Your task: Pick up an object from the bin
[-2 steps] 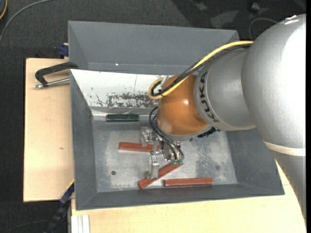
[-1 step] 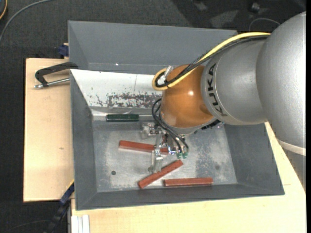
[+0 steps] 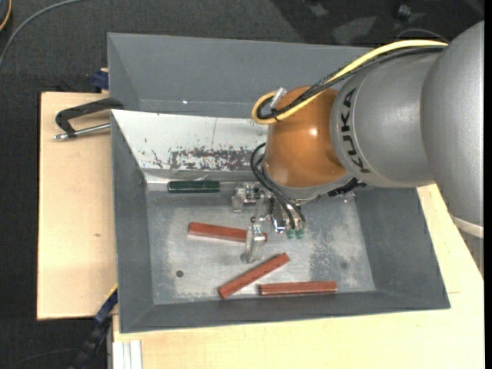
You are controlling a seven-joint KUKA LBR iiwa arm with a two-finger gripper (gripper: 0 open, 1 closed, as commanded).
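Note:
My gripper (image 3: 252, 249) hangs low in the middle of the bin, under the arm's orange cover. Its tip sits across the right end of a red-brown flat stick (image 3: 215, 233) that lies nearly level on the bin floor. Just below the tip, a second red-brown stick (image 3: 254, 275) lies slanted, its right end raised toward the gripper. Nothing shows held in the gripper.
A third red-brown stick (image 3: 297, 287) lies level along the front wall. A dark green pen-like rod (image 3: 194, 186) rests against the back wall at the left. A small dark speck (image 3: 179, 274) sits on the floor at the front left. The arm covers the bin's right back part.

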